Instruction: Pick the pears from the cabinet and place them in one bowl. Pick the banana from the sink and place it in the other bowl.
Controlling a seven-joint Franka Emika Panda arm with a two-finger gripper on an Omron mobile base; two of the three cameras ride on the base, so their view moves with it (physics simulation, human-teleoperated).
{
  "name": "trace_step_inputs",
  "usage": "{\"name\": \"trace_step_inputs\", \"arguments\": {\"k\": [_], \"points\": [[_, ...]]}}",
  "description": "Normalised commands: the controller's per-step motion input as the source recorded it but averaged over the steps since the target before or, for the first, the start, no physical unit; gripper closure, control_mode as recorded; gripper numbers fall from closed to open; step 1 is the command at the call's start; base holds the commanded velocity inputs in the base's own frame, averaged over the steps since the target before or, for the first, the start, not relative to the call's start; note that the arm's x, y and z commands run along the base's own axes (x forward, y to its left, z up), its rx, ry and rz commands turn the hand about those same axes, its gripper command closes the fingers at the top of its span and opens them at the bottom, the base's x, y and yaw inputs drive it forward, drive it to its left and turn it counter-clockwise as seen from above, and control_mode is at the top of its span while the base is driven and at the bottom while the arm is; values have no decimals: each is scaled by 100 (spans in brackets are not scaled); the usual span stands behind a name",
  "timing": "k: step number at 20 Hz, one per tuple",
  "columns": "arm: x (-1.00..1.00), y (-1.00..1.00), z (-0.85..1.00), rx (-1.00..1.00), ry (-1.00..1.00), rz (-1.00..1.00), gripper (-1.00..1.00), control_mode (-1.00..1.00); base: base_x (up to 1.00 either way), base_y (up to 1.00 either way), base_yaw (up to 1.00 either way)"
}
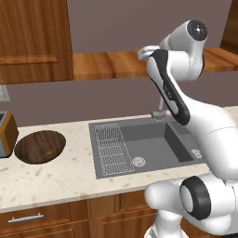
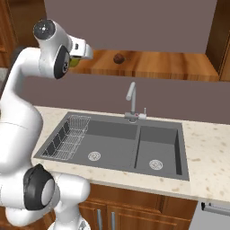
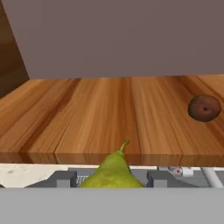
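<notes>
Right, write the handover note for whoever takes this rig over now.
End effector: shut on the yellow-green pear, held just off the front edge of the cabinet shelf.
Reddish-brown pear: on the shelf, to the right.
Wooden bowl: on the counter left of the sink, with a small yellow-brown thing in it, too small to identify.
Done: first pear picked.
Left: put it in a bowl, fetch the second pear, confirm where the banana is.

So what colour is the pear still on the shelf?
Reddish brown pear; the hand view shows it best.
</notes>
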Motion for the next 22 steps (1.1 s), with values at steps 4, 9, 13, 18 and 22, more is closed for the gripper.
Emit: {"name": "trace_step_inputs", "arguments": {"k": [4, 9, 13, 18, 22], "points": [[-100, 0, -4, 0, 0, 3, 100, -100, 0, 0, 0], [-100, 0, -2, 0, 0, 4, 100, -100, 0, 0, 0], [-100, 0, -29, -3, 3, 5, 100, -100, 0, 0, 0], [-100, 0, -53, -5, 3, 6, 100, -100, 0, 0, 0], [-78, 0, -57, -11, -1, 7, 100, -100, 0, 0, 0]]}}
